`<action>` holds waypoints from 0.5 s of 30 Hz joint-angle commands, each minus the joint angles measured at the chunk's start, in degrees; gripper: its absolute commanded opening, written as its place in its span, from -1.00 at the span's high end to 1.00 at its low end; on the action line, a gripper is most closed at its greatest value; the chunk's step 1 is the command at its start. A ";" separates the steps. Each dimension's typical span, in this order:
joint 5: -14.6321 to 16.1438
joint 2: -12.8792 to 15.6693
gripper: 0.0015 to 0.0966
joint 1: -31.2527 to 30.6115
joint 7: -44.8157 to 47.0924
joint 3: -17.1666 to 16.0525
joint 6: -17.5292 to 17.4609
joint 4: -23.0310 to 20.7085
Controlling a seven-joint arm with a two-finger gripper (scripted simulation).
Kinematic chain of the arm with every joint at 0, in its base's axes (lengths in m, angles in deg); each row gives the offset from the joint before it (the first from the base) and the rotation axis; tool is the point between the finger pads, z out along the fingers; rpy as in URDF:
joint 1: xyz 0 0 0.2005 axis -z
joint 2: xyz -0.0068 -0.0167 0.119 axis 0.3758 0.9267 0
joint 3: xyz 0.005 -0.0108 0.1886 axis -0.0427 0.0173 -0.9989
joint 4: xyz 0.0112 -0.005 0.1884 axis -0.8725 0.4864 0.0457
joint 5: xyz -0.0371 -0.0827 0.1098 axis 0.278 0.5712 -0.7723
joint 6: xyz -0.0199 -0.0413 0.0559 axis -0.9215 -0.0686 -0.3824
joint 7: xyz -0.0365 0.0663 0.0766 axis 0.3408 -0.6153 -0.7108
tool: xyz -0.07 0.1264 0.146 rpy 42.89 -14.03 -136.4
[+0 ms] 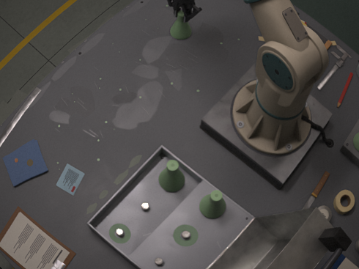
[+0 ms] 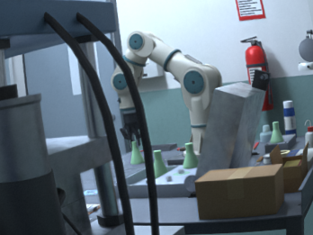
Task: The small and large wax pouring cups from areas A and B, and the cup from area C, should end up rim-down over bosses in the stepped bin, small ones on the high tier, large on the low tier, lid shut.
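My gripper [image 1: 182,13] is down over the narrow top of a green cone-shaped cup [image 1: 180,28] that stands rim-down on the far side of the table, and its fingers are still open around the cup's top without holding it. The stepped bin [image 1: 169,208] lies at the near edge with its lid [image 1: 293,238] swung open to the right. Two green cups stand rim-down in the bin, one on each tier [image 1: 171,176] [image 1: 213,203]. Bare metal bosses [image 1: 145,206] show on both tiers, two of them on green discs [image 1: 185,234].
Behind the bin stands the arm's base [image 1: 273,117] on its plate. Right of it lie a caliper, a red pencil [image 1: 344,89], a knife and a tape roll [image 1: 343,201]. Papers and a blue cloth [image 1: 25,162] lie at the left edge.
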 commanded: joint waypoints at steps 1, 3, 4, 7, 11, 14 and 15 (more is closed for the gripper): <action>0.00 -0.04 0.28 0.00 0.00 0.00 0.00 -0.02; 0.00 -0.03 0.37 0.00 0.00 0.00 -0.01 -0.02; 0.00 -0.03 0.41 0.00 0.00 0.00 -0.01 -0.02; 0.00 -0.02 0.54 0.00 0.00 0.00 -0.02 -0.03; 0.00 -0.01 0.71 0.00 0.00 0.00 -0.03 -0.03; 0.00 0.00 0.83 0.00 0.00 0.00 -0.04 -0.03; 0.00 0.00 0.86 0.00 0.00 0.00 -0.04 -0.04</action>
